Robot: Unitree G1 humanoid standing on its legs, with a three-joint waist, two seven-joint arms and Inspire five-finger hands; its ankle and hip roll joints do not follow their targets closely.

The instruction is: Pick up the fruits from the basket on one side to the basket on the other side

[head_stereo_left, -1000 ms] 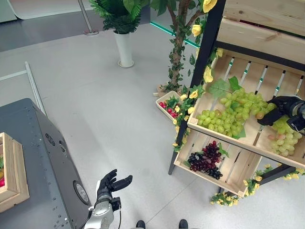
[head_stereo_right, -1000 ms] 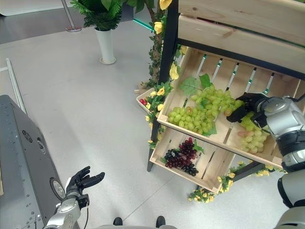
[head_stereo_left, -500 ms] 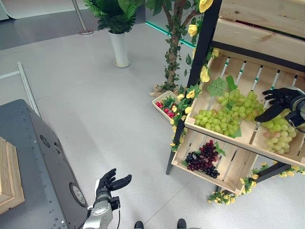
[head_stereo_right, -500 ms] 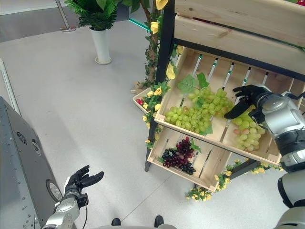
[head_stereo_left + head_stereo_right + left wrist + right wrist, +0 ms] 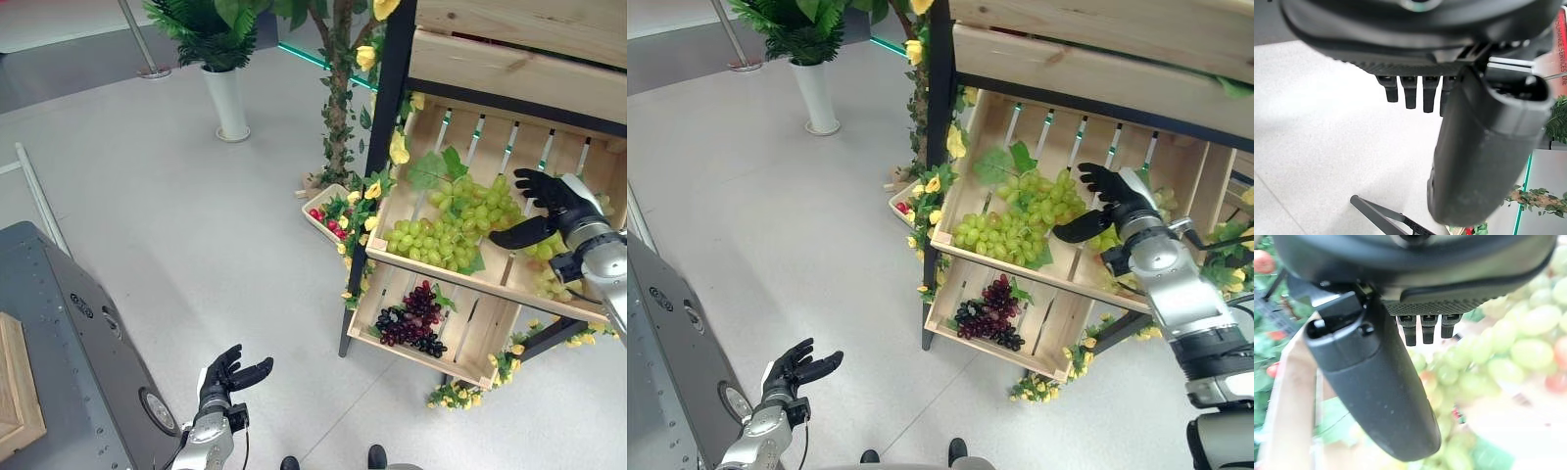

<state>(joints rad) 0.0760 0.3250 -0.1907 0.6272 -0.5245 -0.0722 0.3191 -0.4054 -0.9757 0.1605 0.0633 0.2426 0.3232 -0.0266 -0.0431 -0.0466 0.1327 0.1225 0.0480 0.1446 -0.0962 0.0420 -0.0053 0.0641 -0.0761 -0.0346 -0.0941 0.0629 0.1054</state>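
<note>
Green grapes fill the wooden crate far right; my right hand hovers over them, fingers spread (wrist view shows grapes close beneath). Left hand hangs relaxed, empty.

Partly hiding the green grapes in the right-hand crate compartment behind the right robot hand; blurring grapes close to the wrist camera.
</note>
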